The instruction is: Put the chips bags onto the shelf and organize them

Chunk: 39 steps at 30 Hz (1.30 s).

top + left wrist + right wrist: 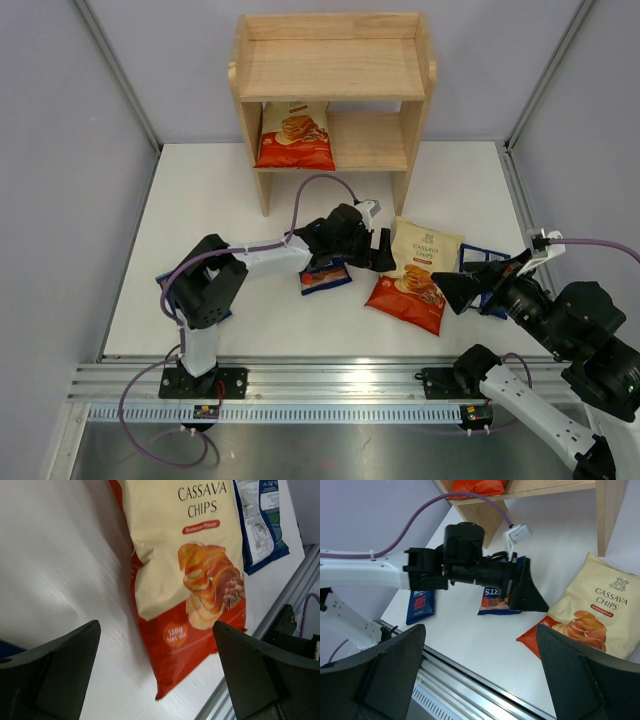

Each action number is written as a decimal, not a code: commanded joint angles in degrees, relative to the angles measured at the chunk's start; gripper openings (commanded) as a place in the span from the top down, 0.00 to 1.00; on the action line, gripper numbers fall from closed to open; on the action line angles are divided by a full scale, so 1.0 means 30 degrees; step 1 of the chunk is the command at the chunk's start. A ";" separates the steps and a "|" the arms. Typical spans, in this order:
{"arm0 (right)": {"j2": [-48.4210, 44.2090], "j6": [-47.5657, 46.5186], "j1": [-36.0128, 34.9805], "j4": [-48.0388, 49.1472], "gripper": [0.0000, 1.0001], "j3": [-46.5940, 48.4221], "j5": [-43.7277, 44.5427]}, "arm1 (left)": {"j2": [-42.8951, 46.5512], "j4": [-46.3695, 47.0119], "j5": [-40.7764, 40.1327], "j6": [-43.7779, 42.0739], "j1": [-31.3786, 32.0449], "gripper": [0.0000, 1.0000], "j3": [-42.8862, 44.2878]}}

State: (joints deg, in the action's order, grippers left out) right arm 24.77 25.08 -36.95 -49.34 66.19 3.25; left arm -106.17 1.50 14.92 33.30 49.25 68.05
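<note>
The wooden shelf (330, 70) stands at the back, with one cream-and-red Cassava chips bag (295, 135) upright on its lower tier. A second Cassava bag (415, 275) (190, 580) lies flat on the table. My left gripper (385, 250) (156, 630) hovers open just left of it, its jaws wide apart above the bag's red bottom corner. A blue Burts bag (325, 277) (495, 600) lies under the left wrist, and another (165, 285) (422, 605) lies by the left elbow. A third blue bag (485, 262) (260, 520) sits right of the Cassava bag. My right gripper (470, 285) (480, 630) is open and empty.
The aluminium rail (330, 380) runs along the table's near edge, close to the Cassava bag's bottom corner. Grey walls enclose the table on both sides. The left arm's purple cable (325, 185) loops up in front of the gap between the shelf's legs.
</note>
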 commanded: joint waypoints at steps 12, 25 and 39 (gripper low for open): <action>-0.1021 0.0428 0.0070 0.0831 0.01 0.0231 -0.4214 | -0.5126 0.1049 -0.2192 0.0150 0.1218 0.02 0.4358; -0.1608 0.0751 0.0070 0.1359 0.01 -0.0296 -0.4102 | -0.2618 0.6792 -0.1690 0.1205 0.1658 0.85 0.0089; -0.3244 0.2771 0.0099 0.3110 0.02 -0.3692 0.0325 | 0.6821 1.1015 -0.1719 0.2318 0.1804 1.00 -0.5307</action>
State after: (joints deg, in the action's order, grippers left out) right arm 17.80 31.18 -36.86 -45.87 57.23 0.12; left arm -91.77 26.06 10.48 38.72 54.39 53.87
